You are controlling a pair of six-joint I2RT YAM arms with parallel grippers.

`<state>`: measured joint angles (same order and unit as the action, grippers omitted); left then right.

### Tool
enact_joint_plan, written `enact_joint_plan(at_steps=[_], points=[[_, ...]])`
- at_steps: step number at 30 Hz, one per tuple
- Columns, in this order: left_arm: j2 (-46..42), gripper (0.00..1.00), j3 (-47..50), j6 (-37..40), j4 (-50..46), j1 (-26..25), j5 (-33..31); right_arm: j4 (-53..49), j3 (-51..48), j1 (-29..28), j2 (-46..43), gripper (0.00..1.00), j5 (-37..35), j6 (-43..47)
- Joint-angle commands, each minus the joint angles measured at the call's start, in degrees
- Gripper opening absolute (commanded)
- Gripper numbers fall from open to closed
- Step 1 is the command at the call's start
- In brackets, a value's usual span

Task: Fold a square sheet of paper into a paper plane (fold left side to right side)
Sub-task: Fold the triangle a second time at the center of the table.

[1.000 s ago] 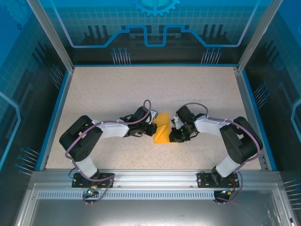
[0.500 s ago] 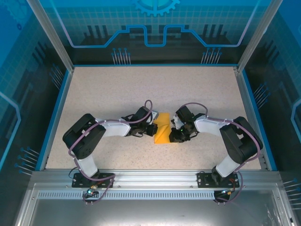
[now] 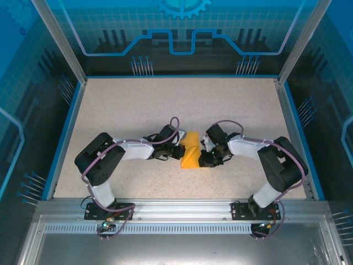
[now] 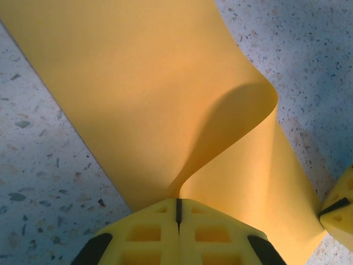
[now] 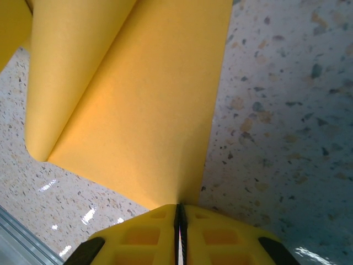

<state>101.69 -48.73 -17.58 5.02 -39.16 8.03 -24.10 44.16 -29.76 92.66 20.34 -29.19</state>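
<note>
The square sheet of paper (image 3: 191, 148) is orange-yellow and lies at the table's middle between both grippers, bent over on itself. My left gripper (image 3: 180, 150) is shut on its left edge. In the left wrist view the sheet (image 4: 138, 83) rises from the shut left gripper (image 4: 178, 205) and curls over in a loose loop. My right gripper (image 3: 202, 154) is slightly open at the right edge. In the right wrist view the paper (image 5: 138, 110) runs up from the right gripper (image 5: 180, 212) with a rolled fold at its left. A yellow fingertip (image 4: 337, 212) of the right gripper shows at the left wrist view's lower right.
The speckled beige table (image 3: 138, 105) is bounded by a blue rim (image 3: 66, 132) and glass walls on three sides. The metal rail (image 3: 176, 207) with both arm bases runs along the near edge.
The left arm's elbow has edged a little to the right. The left gripper stays shut and the right one slightly open on the paper, which has hardly moved.
</note>
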Motion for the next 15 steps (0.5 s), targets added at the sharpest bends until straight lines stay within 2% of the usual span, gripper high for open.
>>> enact_joint_plan(at_steps=[1, 10, 15], points=[[1.35, 0.0, -1.37, 1.25, -0.1, 0.41, 1.09, -3.06, 0.66, -1.08, 0.94, 0.12, -0.91, 1.12], [1.68, 0.0, -0.45, 1.28, -0.03, 0.41, 1.26, 0.41, 0.82, 0.37, -5.13, 0.13, 3.79, 1.38], [1.8, 0.0, 0.19, 1.06, 0.57, 0.47, 1.54, 9.11, -0.73, 2.62, -7.64, 0.13, 9.14, -2.8]])
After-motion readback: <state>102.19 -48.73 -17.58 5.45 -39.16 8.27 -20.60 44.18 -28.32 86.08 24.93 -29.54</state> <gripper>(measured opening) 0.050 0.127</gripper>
